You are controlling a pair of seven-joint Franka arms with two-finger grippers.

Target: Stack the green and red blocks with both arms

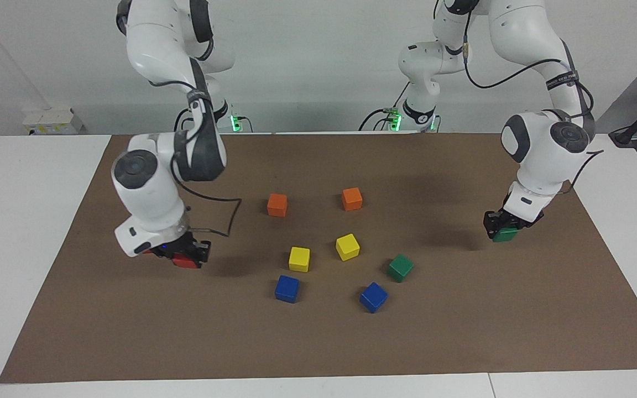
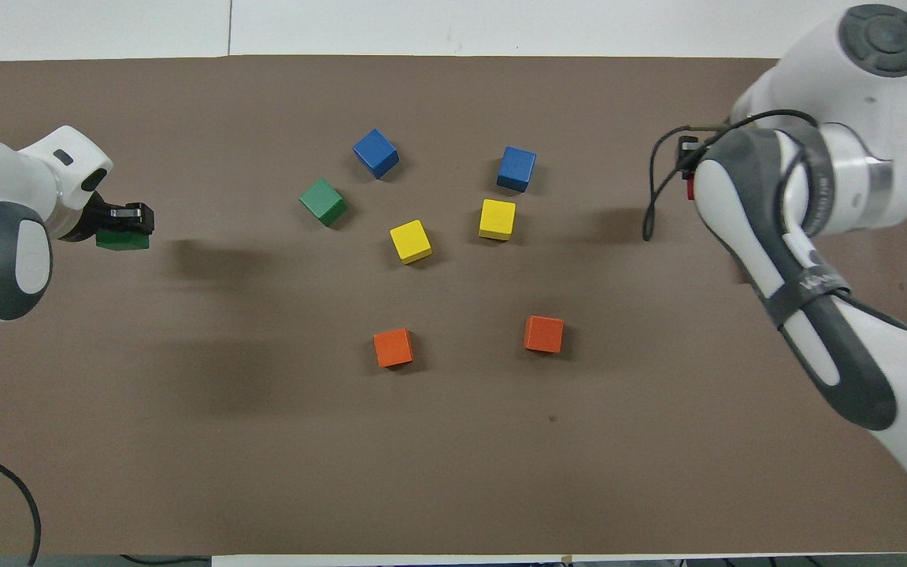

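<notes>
Near the mat's edge at its own end, the left gripper point(image 1: 505, 231) grips a green block point(image 1: 505, 235); the right gripper point(image 1: 183, 255) clasps a red block point(image 1: 186, 262). Pickup looks done; next, set green down on its own near that mat edge.

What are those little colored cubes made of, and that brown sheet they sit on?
The cubes, like the free green cube and a yellow cube, look like painted wood or hard plastic: crisp edges, a faint sheen on top. Which one, I cannot tell. The brown sheet looks like matte paper or thin card: flat, dull, no shine.
</notes>
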